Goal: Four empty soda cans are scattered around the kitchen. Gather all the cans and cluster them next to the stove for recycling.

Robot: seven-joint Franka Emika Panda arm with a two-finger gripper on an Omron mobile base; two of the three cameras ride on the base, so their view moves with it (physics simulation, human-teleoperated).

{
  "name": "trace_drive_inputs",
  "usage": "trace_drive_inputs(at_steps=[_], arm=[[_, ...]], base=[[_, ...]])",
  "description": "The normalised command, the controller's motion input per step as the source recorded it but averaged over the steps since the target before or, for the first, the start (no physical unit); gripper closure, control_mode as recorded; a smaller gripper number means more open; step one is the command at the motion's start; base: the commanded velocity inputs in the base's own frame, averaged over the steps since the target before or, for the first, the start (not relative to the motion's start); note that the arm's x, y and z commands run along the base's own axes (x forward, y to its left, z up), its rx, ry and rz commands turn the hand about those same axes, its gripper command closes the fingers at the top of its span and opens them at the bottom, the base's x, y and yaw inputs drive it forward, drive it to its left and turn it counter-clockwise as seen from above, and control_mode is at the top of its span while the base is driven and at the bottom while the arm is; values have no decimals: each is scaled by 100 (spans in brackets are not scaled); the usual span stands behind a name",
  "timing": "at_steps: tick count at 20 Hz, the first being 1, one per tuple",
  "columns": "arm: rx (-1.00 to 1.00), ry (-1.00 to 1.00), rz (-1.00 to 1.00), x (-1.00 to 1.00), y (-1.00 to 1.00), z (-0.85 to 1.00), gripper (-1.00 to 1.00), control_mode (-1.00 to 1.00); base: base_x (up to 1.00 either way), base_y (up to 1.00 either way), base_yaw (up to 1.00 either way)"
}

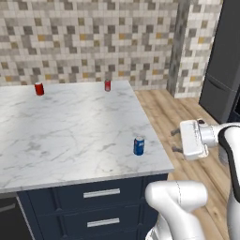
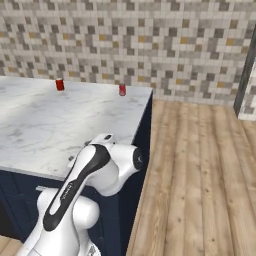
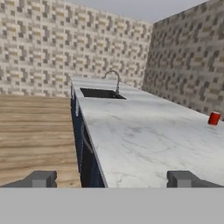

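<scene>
On the marble counter (image 1: pixel 70 136), a red soda can (image 1: pixel 39 88) stands far left by the tiled backsplash (image 1: pixel 84 42). A second red can (image 1: pixel 108 85) stands at the far right corner, and a blue can (image 1: pixel 138 146) sits near the right edge (upright). Right of the counter, over the wood floor (image 1: pixel 164 112), the gripper (image 1: pixel 177 141) hangs with fingers spread apart, holding nothing.

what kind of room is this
Most likely a kitchen: a white marble counter over navy drawers, a mosaic tile backsplash, and a sink with a faucet.
</scene>
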Motion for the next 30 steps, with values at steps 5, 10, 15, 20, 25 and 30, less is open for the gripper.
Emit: trace_drive_inputs(at_steps=[5, 10, 15, 20, 25, 30], arm=[[0, 1, 3, 12, 3, -6, -100, -100], [0, 0, -2, 23, 7, -10, -100, -100], [0, 0, -1, 17, 9, -18, -100, -100], [0, 1, 0, 17, 1, -20, -100, -100], [0, 1, 0, 18, 0, -19, -100, -100], [0, 1, 0, 20, 0, -18, -100, -100]], base=[[0, 0, 0], [0, 0, 0], [0, 0, 0], [0, 0, 0], [0, 0, 0], [0, 0, 0]])
